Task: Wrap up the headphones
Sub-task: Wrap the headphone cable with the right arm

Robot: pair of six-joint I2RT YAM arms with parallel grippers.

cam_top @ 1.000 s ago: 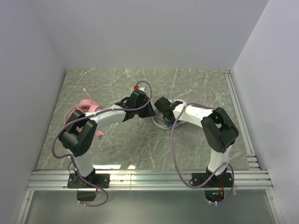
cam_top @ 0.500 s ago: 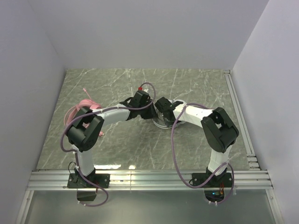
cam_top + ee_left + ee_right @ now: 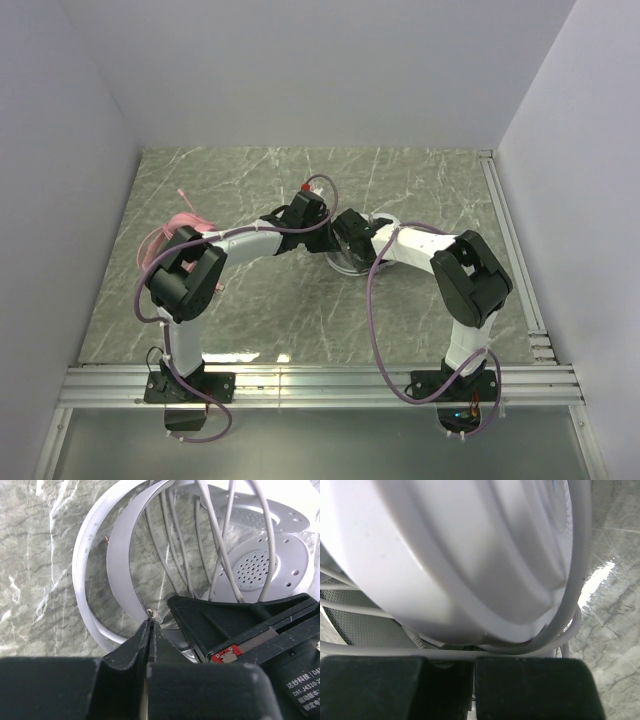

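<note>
The white headphones (image 3: 352, 262) lie at mid-table, their pale cable (image 3: 210, 540) looped several times across the headband (image 3: 120, 555) and the ear cups (image 3: 265, 565). My left gripper (image 3: 150, 622) is at the headband's near side, shut, with a small metal plug tip (image 3: 150, 613) pinched at its fingertips. My right gripper (image 3: 474, 659) is shut tight against the underside of a white ear cup (image 3: 445, 555), a strand of cable (image 3: 380, 651) lying across its fingertips. In the top view the two grippers, left (image 3: 322, 238) and right (image 3: 343, 232), meet over the headset. The pink headphones (image 3: 172, 228) lie at the left, partly hidden by my left arm.
A thin pink cable (image 3: 183, 196) trails behind the pink headset towards the left wall. Grey walls close the marble table (image 3: 420, 180) on three sides. A metal rail (image 3: 320, 380) runs along the near edge by the arm bases.
My left gripper has slid right, up to the white headset, and its jaws have closed. The right arm has stayed put.
</note>
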